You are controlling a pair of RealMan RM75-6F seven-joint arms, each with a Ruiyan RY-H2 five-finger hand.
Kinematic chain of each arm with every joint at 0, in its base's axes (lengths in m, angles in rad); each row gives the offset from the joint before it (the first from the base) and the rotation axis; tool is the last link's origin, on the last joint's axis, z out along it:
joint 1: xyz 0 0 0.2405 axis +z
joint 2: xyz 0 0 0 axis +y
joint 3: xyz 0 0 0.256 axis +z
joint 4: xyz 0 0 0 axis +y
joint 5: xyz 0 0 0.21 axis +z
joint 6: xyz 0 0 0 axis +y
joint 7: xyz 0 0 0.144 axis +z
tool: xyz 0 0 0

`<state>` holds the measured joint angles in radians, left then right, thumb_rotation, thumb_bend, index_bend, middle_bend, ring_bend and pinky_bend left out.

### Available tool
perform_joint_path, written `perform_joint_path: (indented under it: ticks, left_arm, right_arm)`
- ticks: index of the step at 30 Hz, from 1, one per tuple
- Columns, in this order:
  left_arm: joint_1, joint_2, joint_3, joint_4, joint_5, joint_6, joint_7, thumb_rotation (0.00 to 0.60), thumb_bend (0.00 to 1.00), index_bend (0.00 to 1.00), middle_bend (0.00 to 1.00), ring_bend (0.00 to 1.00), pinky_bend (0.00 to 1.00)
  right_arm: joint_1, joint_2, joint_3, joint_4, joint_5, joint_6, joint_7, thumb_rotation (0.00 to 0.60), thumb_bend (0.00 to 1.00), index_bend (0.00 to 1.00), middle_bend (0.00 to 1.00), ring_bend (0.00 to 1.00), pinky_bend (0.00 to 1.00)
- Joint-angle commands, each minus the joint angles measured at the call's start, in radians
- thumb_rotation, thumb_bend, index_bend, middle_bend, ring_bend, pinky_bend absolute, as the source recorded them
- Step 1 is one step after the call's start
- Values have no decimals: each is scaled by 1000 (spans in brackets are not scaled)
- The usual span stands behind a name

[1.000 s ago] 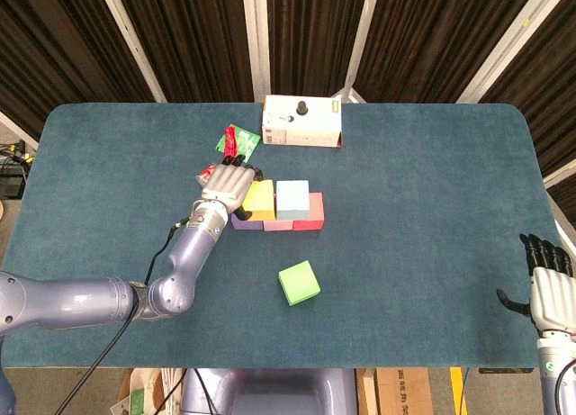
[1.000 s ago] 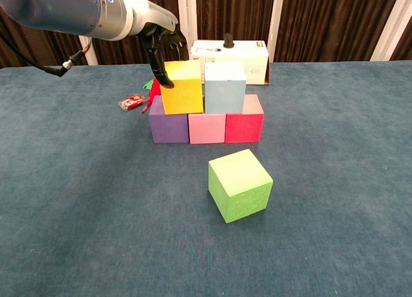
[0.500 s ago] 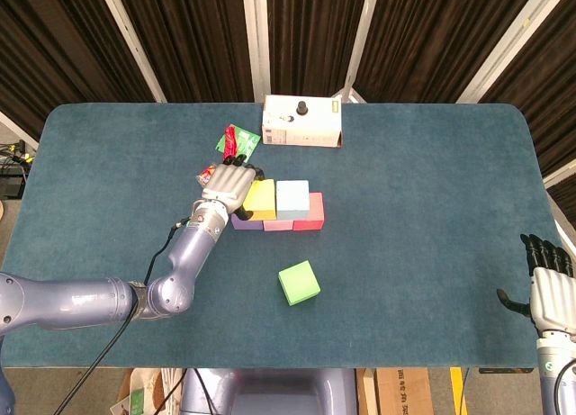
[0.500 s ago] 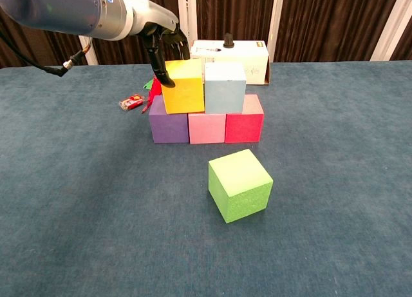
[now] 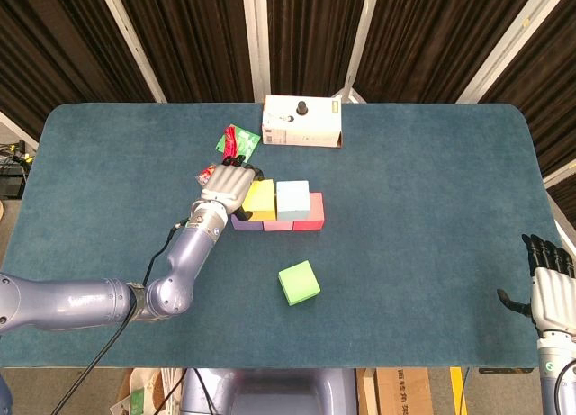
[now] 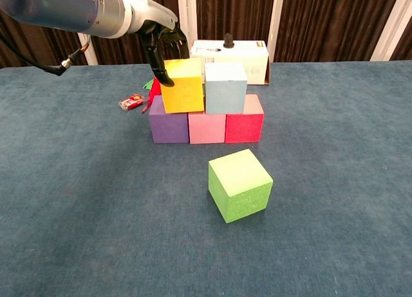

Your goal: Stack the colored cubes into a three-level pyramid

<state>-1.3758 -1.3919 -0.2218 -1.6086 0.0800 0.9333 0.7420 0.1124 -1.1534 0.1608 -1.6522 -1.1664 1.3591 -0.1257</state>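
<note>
At table centre, the left hand (image 5: 229,184) sits over the far-left corner of the block stack, forearm stretched out low from the near-left. Its thumb is at the near face of the yellow cube (image 6: 183,85), its fingers at the far face; whether they truly grip it or only touch, cannot tell. Just right of the fingers, the light blue cube (image 6: 225,87) stands flush beside the yellow one, both on the second level. Below the fingertips runs the base row: purple cube (image 6: 168,127), pink cube (image 6: 206,128), red cube (image 6: 245,121), touching side by side. Well nearer than the fingers, the green cube (image 6: 239,184) lies alone on the blue table (image 5: 423,208), slightly turned. Just left of the fingers, small snack wrappers (image 6: 132,102); behind them, a white box (image 5: 301,121).

At the near-right table edge, the right hand (image 5: 551,289) hovers level, fingers straight and apart, holding nothing.
</note>
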Motion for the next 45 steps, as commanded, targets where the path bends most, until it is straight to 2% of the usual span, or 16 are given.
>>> perform_joint_path:
  ticks: [1, 36, 45]
  left_arm:
    - [-1, -2, 0, 1, -1, 1, 2, 600, 358, 270, 185, 0, 0]
    - [1, -10, 2, 4, 4, -12, 13, 600, 356, 197, 144, 0, 0]
    - [-1, 4, 1, -17, 3, -16, 15, 600, 356, 119, 88, 0, 0]
  right_arm:
    - [0, 0, 0, -1, 1, -1, 0, 600, 241, 74, 83, 0, 0]
    - [-1, -2, 5, -1, 6, 3, 5, 600, 241, 74, 82, 0, 0]
    - [-2, 1, 7, -1, 11, 3, 5, 600, 241, 74, 83, 0, 0]
